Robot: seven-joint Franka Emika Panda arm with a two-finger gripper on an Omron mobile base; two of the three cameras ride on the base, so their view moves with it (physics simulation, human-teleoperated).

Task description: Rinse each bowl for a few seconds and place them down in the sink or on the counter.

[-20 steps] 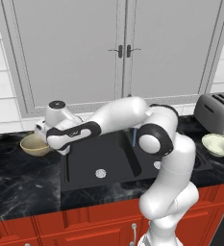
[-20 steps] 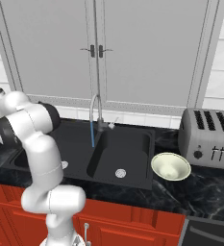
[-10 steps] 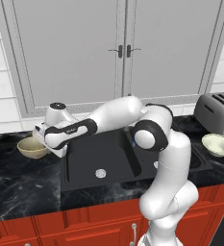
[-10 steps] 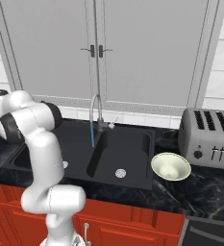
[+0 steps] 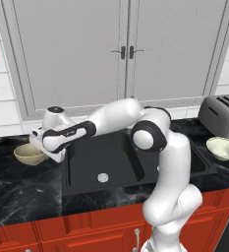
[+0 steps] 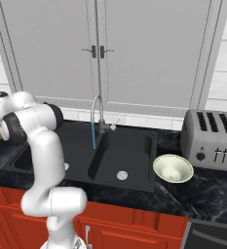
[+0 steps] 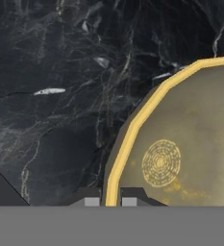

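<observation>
The tan-gold bowl (image 5: 28, 154) sits on the black marble counter (image 5: 17, 194) left of the sink (image 5: 117, 158). My gripper (image 5: 43, 149) is at the bowl's right rim. In the hand view the yellow rim of the bowl (image 7: 190, 144) runs between my two fingertips, and the gripper (image 7: 107, 201) is shut on it over the counter (image 7: 60, 96). The pale cream bowl (image 5: 223, 147) (image 6: 172, 168) rests on the counter to the right of the sink (image 6: 132, 146).
A curved steel faucet (image 6: 98, 113) stands behind the sink with a thin blue stream (image 6: 93, 137) falling from it. A silver toaster (image 5: 225, 115) (image 6: 211, 139) sits at the far right. Grey cabinet doors rise behind.
My hand has moved slightly left and down at the tan-gold bowl, and the bowl has shifted a little with it. The cream bowl has not moved.
</observation>
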